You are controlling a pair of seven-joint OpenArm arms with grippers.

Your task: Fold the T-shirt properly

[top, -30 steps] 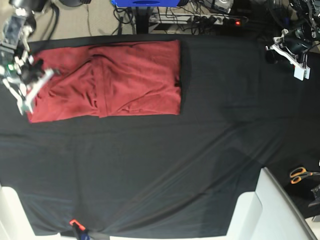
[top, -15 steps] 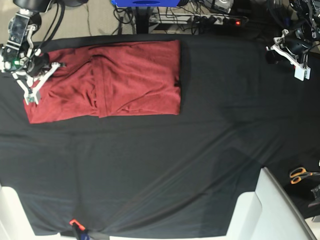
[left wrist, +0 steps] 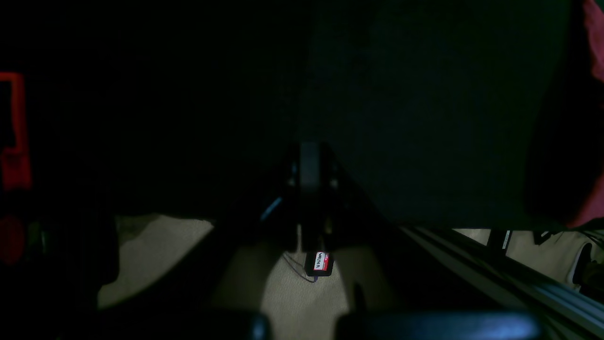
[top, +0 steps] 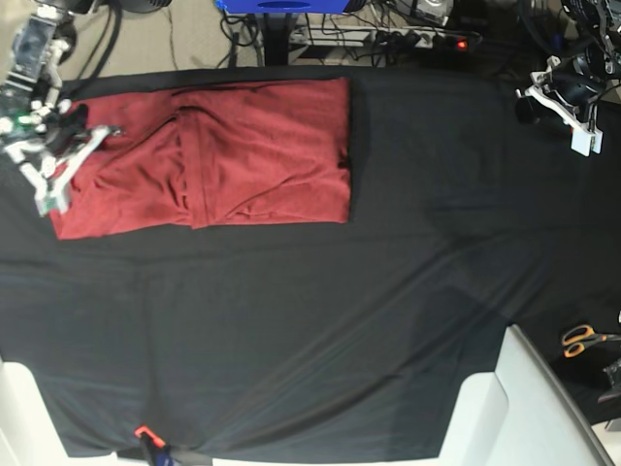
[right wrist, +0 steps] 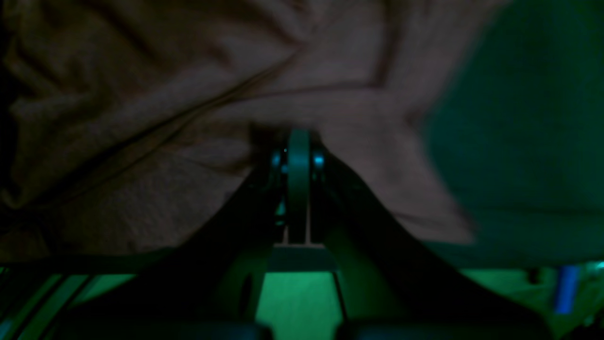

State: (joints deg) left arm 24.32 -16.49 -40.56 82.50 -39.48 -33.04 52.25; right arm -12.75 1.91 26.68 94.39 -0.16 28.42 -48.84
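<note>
T-shirt (top: 223, 155) beneath right end effector (top: 49, 194).

Black cloth (top: 320, 320) covers the table; beige floor (top: 184, 34) beyond.

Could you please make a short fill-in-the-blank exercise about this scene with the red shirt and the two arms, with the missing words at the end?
1. The T-shirt lies on a cloth whose colour is ____.
2. In the base view, the right gripper is at the shirt's ____ end.
3. The left gripper is far from the shirt, and its jaws are ____.
4. The scissors have handles coloured ____.

Missing words: black; left; shut; orange
</note>
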